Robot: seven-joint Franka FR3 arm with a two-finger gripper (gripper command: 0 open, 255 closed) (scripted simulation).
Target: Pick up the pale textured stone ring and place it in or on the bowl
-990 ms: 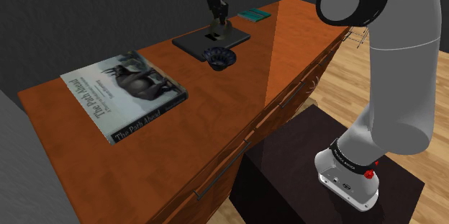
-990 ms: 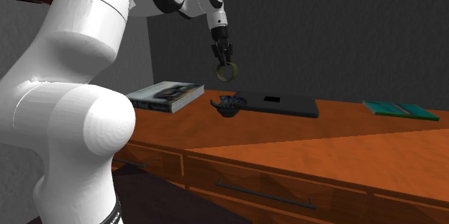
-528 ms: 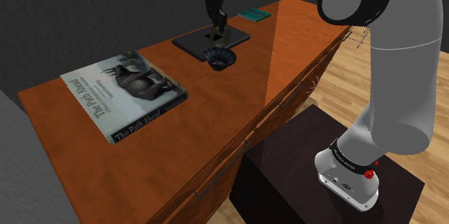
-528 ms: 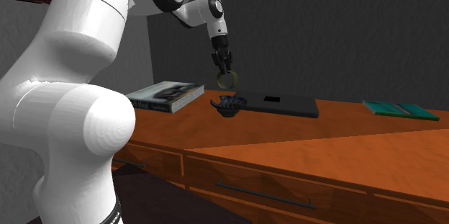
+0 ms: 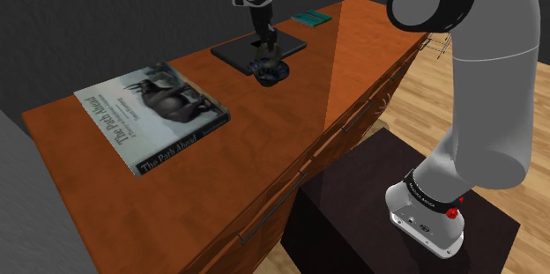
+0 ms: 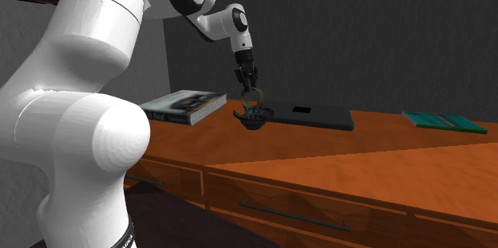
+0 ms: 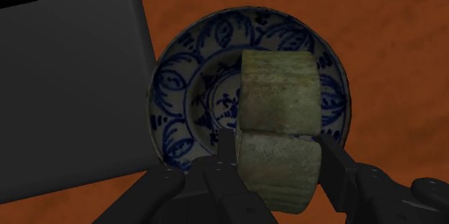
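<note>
While the jaws pinch the ring across its outer wall, one finger on each side, the gripper points down directly over the bowl. Ring: pale greenish-grey, mottled, held on edge; in the second exterior view it hangs just above the bowl's rim. Bowl: small, white inside with a blue leaf pattern, dark outside, upright on the desk. Slab: dark, flat, with a black square on it, just beside the bowl. Book: large, an animal on its cover, lying flat, well apart from the bowl toward the shoulder view's left. Teal item: thin, flat, near the desk's far end, beyond the slab. Desk: orange-brown wood top, drawer fronts below, each with a bar handle. Stand: dark box on a plank floor, carrying the white arm.
</note>
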